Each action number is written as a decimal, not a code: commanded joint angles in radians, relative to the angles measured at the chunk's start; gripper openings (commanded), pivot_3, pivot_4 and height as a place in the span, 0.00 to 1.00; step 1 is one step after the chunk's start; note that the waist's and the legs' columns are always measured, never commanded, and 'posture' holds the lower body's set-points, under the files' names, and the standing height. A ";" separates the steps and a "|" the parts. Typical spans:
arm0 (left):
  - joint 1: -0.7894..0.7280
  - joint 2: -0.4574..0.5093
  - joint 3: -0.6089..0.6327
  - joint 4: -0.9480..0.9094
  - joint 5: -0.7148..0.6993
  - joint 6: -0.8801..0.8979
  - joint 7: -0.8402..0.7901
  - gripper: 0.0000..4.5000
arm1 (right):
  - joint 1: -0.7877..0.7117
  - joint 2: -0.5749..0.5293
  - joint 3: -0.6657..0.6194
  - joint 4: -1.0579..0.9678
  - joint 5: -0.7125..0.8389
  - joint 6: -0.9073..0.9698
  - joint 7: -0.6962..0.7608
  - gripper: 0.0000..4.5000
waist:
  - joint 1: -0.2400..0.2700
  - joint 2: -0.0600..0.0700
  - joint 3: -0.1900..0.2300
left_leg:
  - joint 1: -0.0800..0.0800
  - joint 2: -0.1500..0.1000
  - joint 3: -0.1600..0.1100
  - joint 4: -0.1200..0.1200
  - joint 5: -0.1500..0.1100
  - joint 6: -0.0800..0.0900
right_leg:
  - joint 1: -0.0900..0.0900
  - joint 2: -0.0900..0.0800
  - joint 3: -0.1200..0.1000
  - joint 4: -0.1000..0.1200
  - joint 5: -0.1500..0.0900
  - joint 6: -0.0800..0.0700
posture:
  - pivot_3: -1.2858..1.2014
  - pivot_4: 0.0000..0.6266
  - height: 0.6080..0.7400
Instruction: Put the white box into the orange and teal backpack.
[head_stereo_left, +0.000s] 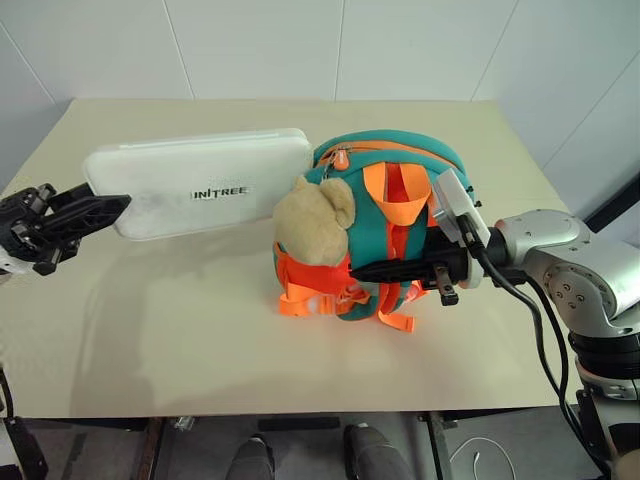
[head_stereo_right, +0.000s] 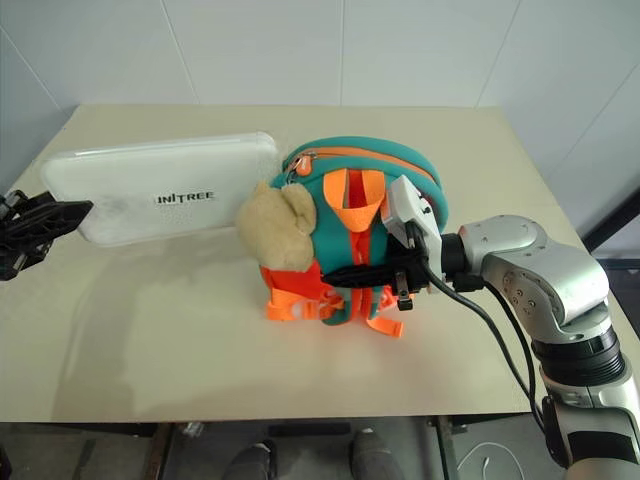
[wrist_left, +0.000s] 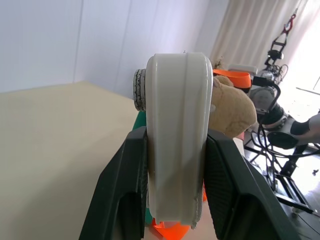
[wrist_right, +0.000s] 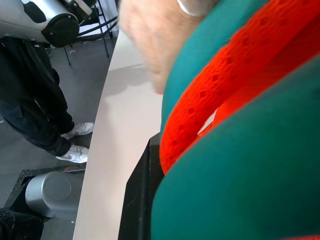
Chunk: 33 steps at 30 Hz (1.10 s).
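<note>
From the head camera, the white box (head_stereo_left: 200, 183) is held off the table (head_stereo_left: 150, 330) by its left end in the left gripper (head_stereo_left: 95, 213), its long axis running left to right, its right end touching the zip top of the orange and teal backpack (head_stereo_left: 385, 235). The backpack stands upright mid-table, plush bear (head_stereo_left: 312, 222) on its left flank. The right gripper (head_stereo_left: 385, 270) reaches in from the right, fingers shut on the backpack's front webbing. Along the left wrist, both fingers (wrist_left: 125, 190) clamp the box's edge, bear and backpack just beyond. Along the right wrist, an orange strap (wrist_right: 210, 105) and teal fabric press against a black finger (wrist_right: 142, 195); a person's legs (wrist_right: 35, 115) stand past the table.
</note>
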 joint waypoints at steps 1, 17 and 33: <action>-0.035 0.054 -0.090 -0.027 0.065 -0.072 -0.078 0.27 | -0.004 -0.003 -0.018 -0.011 -0.008 -0.024 0.000 0.00 | 0.000 0.000 0.000 | 0.000 0.000 0.000 0.000 0.000 0.000 | 0.000 0.000 0.000 0.000 0.000 0.000 | 0.52 0.24 1.00; -0.499 -0.126 -0.556 0.096 0.459 -0.107 0.150 0.26 | 0.000 0.032 -0.005 0.006 -0.046 -0.047 -0.007 0.00 | 0.010 0.000 0.000 | 0.001 0.000 0.000 0.007 0.000 0.001 | 0.002 0.001 0.000 0.006 0.000 0.001 | 0.52 0.24 1.00; -0.553 -0.367 -0.681 0.033 0.532 0.003 0.235 0.47 | 0.002 0.063 -0.010 -0.003 -0.054 -0.044 -0.030 0.00 | 0.024 0.000 0.000 | 0.001 -0.001 0.000 0.008 0.000 0.001 | 0.003 0.001 0.001 0.006 0.001 0.002 | 0.52 0.24 1.00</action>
